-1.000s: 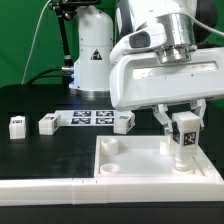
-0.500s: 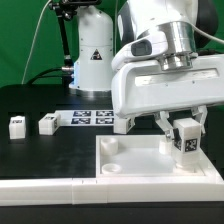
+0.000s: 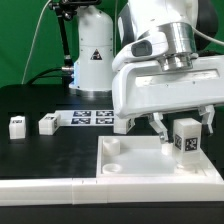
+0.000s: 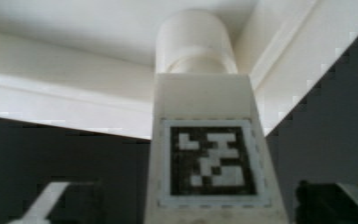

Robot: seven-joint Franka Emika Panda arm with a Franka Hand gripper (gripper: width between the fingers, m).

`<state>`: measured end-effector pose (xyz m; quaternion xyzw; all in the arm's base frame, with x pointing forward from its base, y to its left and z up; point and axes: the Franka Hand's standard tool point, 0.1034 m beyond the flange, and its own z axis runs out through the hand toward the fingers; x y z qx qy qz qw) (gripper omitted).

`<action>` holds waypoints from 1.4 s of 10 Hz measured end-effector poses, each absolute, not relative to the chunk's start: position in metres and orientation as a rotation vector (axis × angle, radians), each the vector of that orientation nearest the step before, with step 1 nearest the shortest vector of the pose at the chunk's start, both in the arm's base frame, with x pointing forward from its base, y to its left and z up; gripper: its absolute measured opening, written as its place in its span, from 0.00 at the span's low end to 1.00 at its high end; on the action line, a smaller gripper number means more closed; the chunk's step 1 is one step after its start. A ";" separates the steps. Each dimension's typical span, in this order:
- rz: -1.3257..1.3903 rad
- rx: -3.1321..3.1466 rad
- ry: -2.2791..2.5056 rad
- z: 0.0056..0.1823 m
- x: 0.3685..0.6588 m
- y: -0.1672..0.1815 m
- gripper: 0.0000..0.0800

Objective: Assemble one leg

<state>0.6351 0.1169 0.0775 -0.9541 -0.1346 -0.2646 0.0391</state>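
Note:
A leg (image 3: 185,139), a small white post with a black-and-white tag, stands upright on the near right corner of the large white panel (image 3: 135,160). My gripper (image 3: 182,127) hangs just over it, open, with one finger on each side and a gap between each finger and the leg. In the wrist view the leg (image 4: 204,150) runs up the middle, with its round peg end against the panel (image 4: 51,80). The fingertips (image 4: 48,203) sit apart from it at both sides, so my gripper (image 4: 194,205) holds nothing.
Two loose legs (image 3: 16,125) (image 3: 47,123) lie on the black table at the exterior view's left, and another (image 3: 124,123) lies partly behind the gripper body. The marker board (image 3: 90,117) lies behind them. A long white rail (image 3: 45,187) runs along the front. The panel has round sockets (image 3: 111,147).
The jaws have spread apart and let go of the leg. The leg stays on the panel corner, a little lower and further to the exterior view's right.

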 end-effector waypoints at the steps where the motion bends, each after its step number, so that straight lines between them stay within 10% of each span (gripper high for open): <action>1: -0.811 -2.925 -0.413 0.077 0.635 0.117 0.77; 7: -0.791 -2.931 -0.418 0.106 0.642 0.114 0.81; 14: -0.249 -2.998 -0.358 0.089 0.627 0.118 0.81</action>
